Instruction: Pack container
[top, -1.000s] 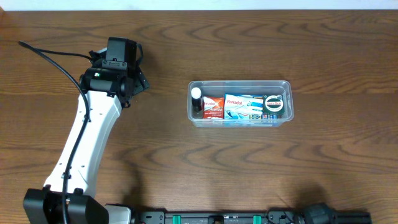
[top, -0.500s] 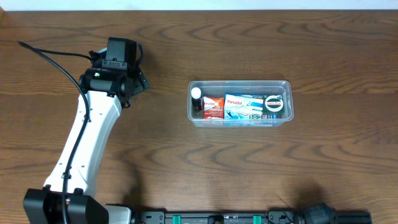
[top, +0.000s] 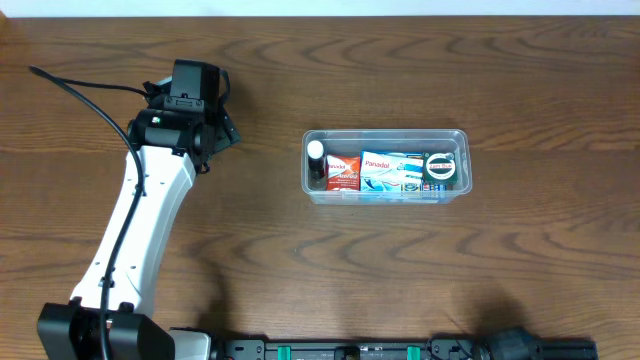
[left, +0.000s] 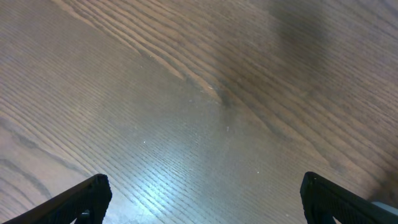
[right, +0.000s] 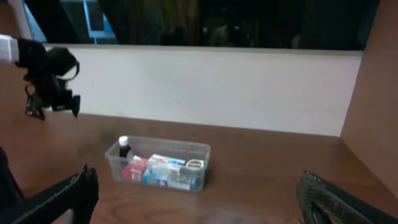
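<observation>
Items are seen packed in a row inside the clear plastic rectangular container (top: 386, 132), which is placed on the brown wooden table (top: 400, 270), right of centre in the overhead view and well apart from the white left arm (top: 140, 230). At the container's left end a small dark bottle with a white cap (top: 316, 160) is stood upright; beside it a red and white box (top: 342, 172) is laid, then a blue and white Panadol box (top: 390, 172), and at the right end a round dark tin with a green band (top: 441, 166). The left gripper (left: 204, 183) is held above bare wood at the table's upper left, its jaws spread fully wide, and nothing is gripped between them. The right gripper (right: 198, 179) is likewise spread wide and nothing is held in it; in its wrist view the container (right: 165, 142) is seen further off on the table, untouched by either finger.
</observation>
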